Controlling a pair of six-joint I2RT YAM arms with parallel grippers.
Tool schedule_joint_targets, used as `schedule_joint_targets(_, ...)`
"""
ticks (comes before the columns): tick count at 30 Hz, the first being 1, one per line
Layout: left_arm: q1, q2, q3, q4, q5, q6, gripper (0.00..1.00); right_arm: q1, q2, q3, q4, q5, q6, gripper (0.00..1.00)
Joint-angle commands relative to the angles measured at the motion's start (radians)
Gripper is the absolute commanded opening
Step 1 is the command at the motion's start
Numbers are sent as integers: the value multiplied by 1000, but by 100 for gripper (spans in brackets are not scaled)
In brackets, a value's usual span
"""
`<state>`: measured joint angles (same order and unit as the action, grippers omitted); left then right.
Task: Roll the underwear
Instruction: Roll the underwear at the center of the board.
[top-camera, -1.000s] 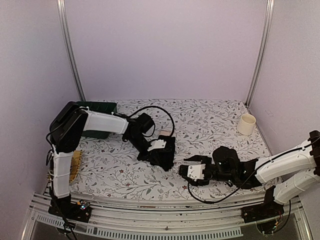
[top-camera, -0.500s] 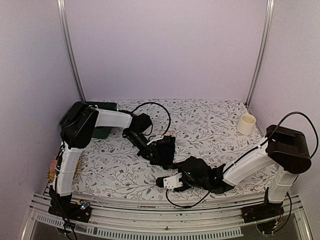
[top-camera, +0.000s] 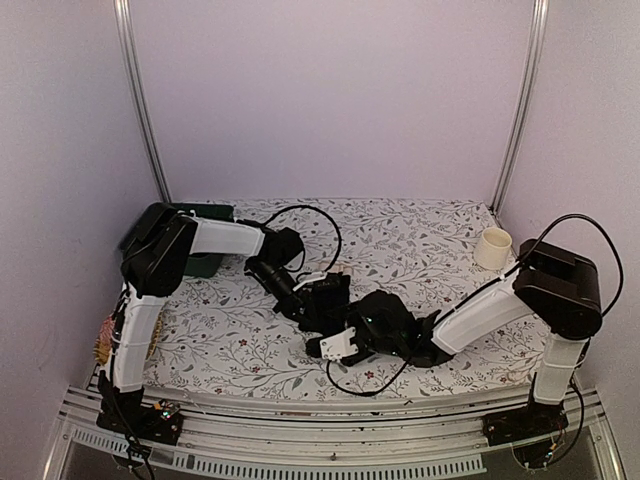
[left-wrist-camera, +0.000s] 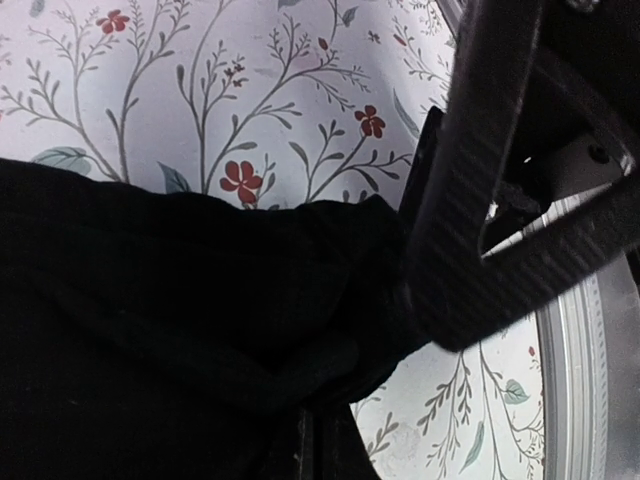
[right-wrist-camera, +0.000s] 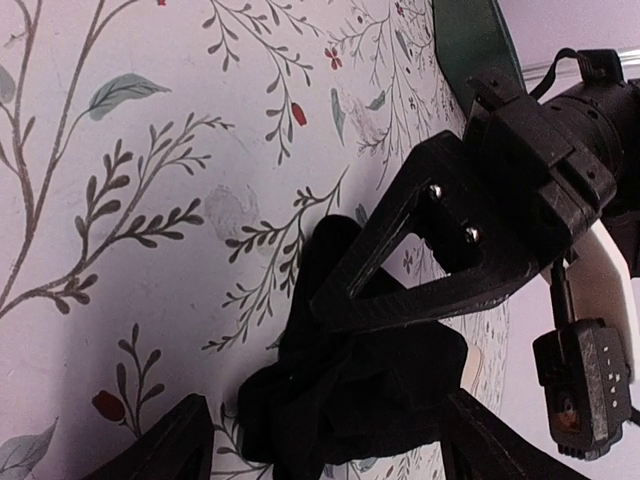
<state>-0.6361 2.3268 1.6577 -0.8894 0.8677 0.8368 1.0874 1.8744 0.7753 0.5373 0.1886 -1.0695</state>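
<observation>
Right gripper (right-wrist-camera: 330, 445) spread open, its jaws flanking the black underwear (right-wrist-camera: 345, 395), which lies just ahead on the far side, mid-table; left gripper (top-camera: 306, 302) clamped on the garment's left edge, so the nearer arm; fabric bunched on the floral table (top-camera: 230, 335), long axis unclear; whether the right fingers touch cloth is hidden.

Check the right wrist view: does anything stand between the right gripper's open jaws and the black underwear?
Nothing visible does. The black underwear lies right at the mouth of the right gripper, bare cloth facing it. The left gripper is shut on the garment's far side, beyond it, not in the path.
</observation>
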Motion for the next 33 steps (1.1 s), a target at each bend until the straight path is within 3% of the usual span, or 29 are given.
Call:
schedule_joint_targets(1,4,29,10,-42,-25,7,0,-18,48,61,-47,-89,-62,80)
schedule_joint_targets(7,4,22,9,-55,-30,27,0,-41,97,148,-144,-119,-68,79)
schedule_joint_targets(10,4,19,7,-59,-28,33,0,-57,110,185,-198,-128,-53,66)
schedule_joint_targets(13,4,19,8,-62,-26,37,0,-69,118,219,-256,-136,-13,46)
schedule_joint_targets(22,4,2,0,-71,-23,45,0,-73,98,217,-314,-143,94,21)
schedule_joint_targets(26,7,-36,-11,-57,-16,39,1,-73,83,222,-355,-165,184,5)
schedule_joint_targets(29,11,-104,-44,-15,-19,26,20,-73,66,230,-394,-189,268,3)
schedule_joint_targets(33,14,-228,-119,58,-36,10,52,-79,53,260,-473,-257,392,2)
